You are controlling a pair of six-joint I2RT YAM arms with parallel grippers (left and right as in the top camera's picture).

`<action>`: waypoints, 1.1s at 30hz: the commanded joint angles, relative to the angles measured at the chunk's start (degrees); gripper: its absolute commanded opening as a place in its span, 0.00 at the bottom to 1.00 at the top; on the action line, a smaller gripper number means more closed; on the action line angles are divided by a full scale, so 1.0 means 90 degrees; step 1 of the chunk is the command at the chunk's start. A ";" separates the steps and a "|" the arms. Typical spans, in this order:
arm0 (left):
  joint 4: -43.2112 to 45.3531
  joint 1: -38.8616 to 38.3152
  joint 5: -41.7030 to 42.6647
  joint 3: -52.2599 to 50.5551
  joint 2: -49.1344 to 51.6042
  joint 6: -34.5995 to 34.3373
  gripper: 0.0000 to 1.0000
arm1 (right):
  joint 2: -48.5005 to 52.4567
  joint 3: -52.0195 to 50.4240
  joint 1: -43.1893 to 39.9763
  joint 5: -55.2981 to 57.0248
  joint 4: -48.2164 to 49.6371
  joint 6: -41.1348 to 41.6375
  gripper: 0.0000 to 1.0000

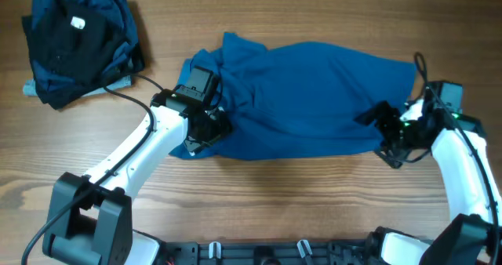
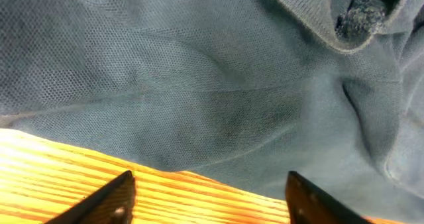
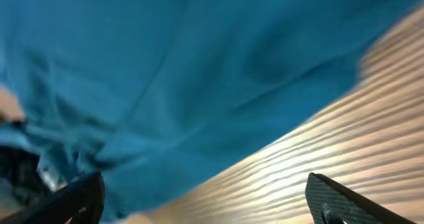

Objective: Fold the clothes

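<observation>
A blue shirt (image 1: 314, 96) lies spread and rumpled across the middle of the wooden table. My left gripper (image 1: 205, 128) is open at the shirt's left lower edge; in the left wrist view its fingers (image 2: 209, 197) straddle bare wood just below the cloth (image 2: 199, 85), holding nothing. My right gripper (image 1: 386, 132) is open at the shirt's right lower corner; in the right wrist view its fingers (image 3: 205, 197) are wide apart over the cloth edge (image 3: 165, 65) and the wood, empty.
A pile of dark folded clothes (image 1: 78, 41) sits at the table's far left corner. Cables run from both arms across the table. Bare wood lies in front of the shirt (image 1: 298, 194).
</observation>
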 commanded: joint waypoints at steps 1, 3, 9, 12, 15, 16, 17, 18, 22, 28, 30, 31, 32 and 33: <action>-0.0005 0.0022 0.0100 -0.0015 0.0204 -0.0051 0.68 | 0.0053 -0.0017 0.0670 -0.0403 0.0022 0.0092 0.99; -0.0022 0.0022 0.0102 -0.0015 0.0352 -0.0051 0.64 | 0.0053 -0.0017 0.1122 -0.0053 0.0041 0.0653 0.99; 0.0187 0.0022 0.0073 -0.0015 0.0529 -0.0051 0.61 | 0.0257 -0.0022 0.1394 0.0112 0.0950 0.1353 0.97; 0.0238 0.0022 0.0073 -0.0015 0.0532 -0.0051 0.62 | 0.0845 -0.0022 0.1394 0.0112 0.1205 0.1443 0.93; 0.0233 0.0022 0.0075 -0.0015 0.0532 -0.0051 0.65 | 0.1299 -0.0022 0.1394 0.0138 0.1411 0.1654 0.92; 0.0236 0.0022 0.0075 -0.0015 0.0532 -0.0051 0.65 | 0.1401 -0.0022 0.1394 0.0243 0.1486 0.1664 0.92; 0.0238 0.0022 0.0073 -0.0015 0.0532 -0.0051 0.65 | 0.1498 -0.0022 0.1394 0.0406 0.1540 0.1710 0.92; 0.0238 0.0022 0.0073 -0.0015 0.0532 -0.0051 0.65 | 0.1530 -0.0022 0.1394 0.0449 0.1605 0.1719 0.92; 0.0262 0.0022 0.0073 -0.0015 0.0532 -0.0051 0.66 | 0.1579 -0.0022 0.1394 0.0610 0.1644 0.1800 0.93; 0.0262 0.0022 0.0075 -0.0015 0.0532 -0.0051 0.68 | 0.1685 -0.0022 0.1394 0.0687 0.2091 0.1916 0.93; 0.0265 0.0022 0.0073 -0.0015 0.0532 -0.0049 0.68 | 0.1702 -0.0022 0.1394 0.0738 0.2273 0.1911 0.93; 0.0262 0.0022 0.0073 -0.0015 0.0532 -0.0051 0.69 | 0.1702 -0.0022 0.1394 0.0794 0.2375 0.1914 0.93; 0.0262 0.0022 0.0073 -0.0015 0.0532 -0.0051 0.69 | 0.1702 -0.0022 0.1394 0.0840 0.2487 0.1909 0.93; 0.0262 0.0022 0.0073 -0.0015 0.0532 -0.0049 0.69 | 0.1702 -0.0022 0.1394 0.0901 0.2671 0.1899 0.93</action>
